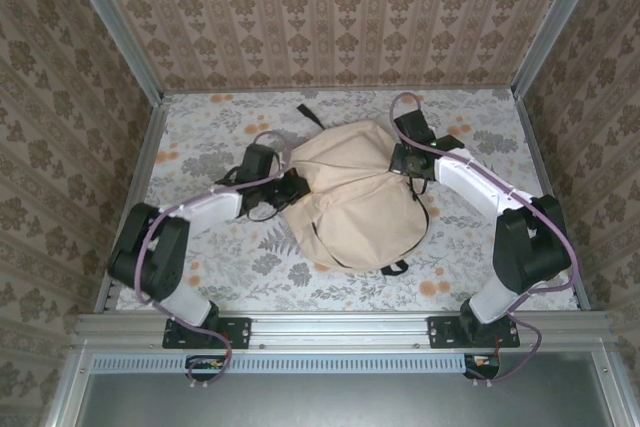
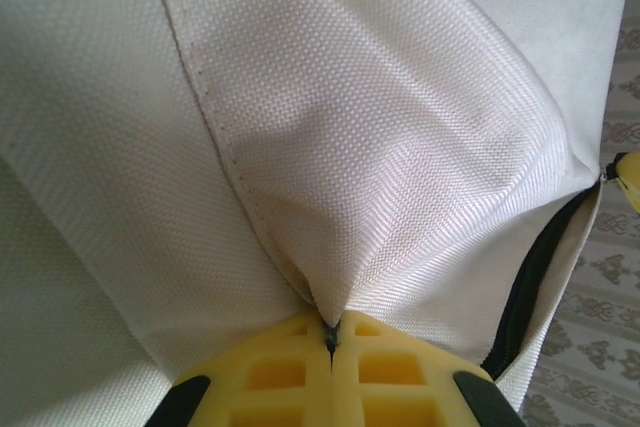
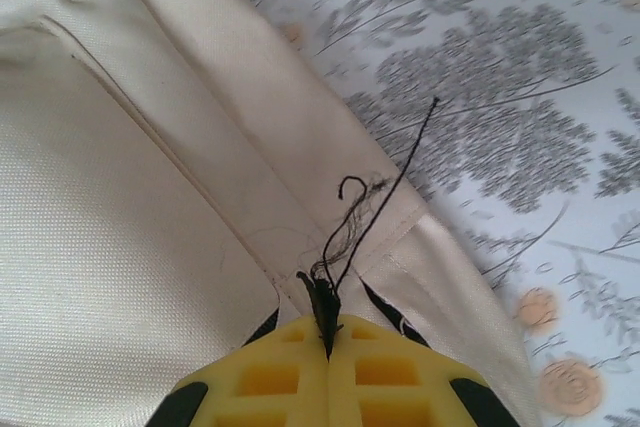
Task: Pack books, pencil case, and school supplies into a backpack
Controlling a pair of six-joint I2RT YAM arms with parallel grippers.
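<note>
The beige backpack [image 1: 355, 197] lies bulging in the middle of the table, its black top loop [image 1: 311, 115] pointing to the near side. At the bag's left edge my left gripper [image 1: 297, 185] is shut, its yellow fingers pinching a fold of the backpack [image 2: 380, 147] fabric at my left gripper's [image 2: 330, 332] tips. A black zipper line [image 2: 530, 282] runs beside it. My right gripper [image 1: 403, 159] is at the bag's far right corner. There my right gripper [image 3: 327, 332] is shut on a black frayed tab [image 3: 322, 299] of the backpack [image 3: 120, 247], with loose threads trailing. Books, pencil case and school supplies are hidden.
The table [image 1: 220, 257] wears a grey floral cloth with orange blossoms and is boxed in by patterned walls on three sides. A metal rail [image 1: 340, 329] runs along the near edge. A black strap end [image 1: 396, 267] sticks out under the bag's far side.
</note>
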